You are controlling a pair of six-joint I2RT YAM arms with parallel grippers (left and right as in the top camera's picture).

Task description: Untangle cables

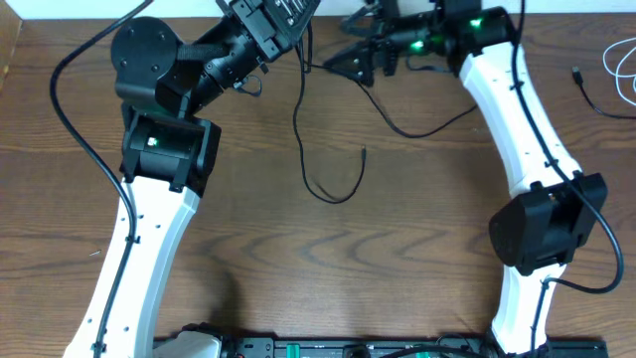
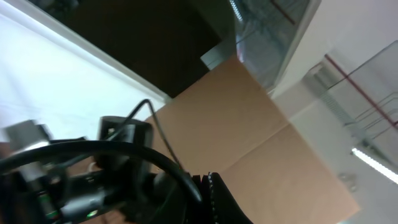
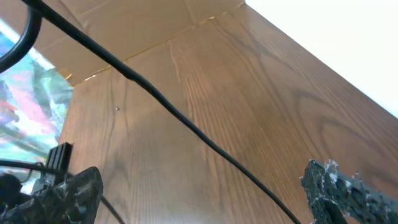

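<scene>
A thin black cable (image 1: 301, 139) hangs from my left gripper (image 1: 290, 22) at the table's far edge. It runs down to the wood and curls into a loop with a free plug end (image 1: 364, 151). In the left wrist view the left gripper's fingers (image 2: 211, 198) look pressed together, and the view faces up and away from the table. My right gripper (image 1: 345, 62) is open beside it. In the right wrist view its fingers (image 3: 205, 193) are wide apart, and a black cable (image 3: 186, 127) passes between them untouched. The other end of the left gripper's cable (image 1: 427, 127) curves under the right arm.
A white cable (image 1: 624, 70) and a short black cable (image 1: 586, 94) lie at the table's right edge. Both arm bases stand at the near edge. Cardboard (image 2: 261, 137) stands at the left edge of the wooden table (image 1: 298, 259).
</scene>
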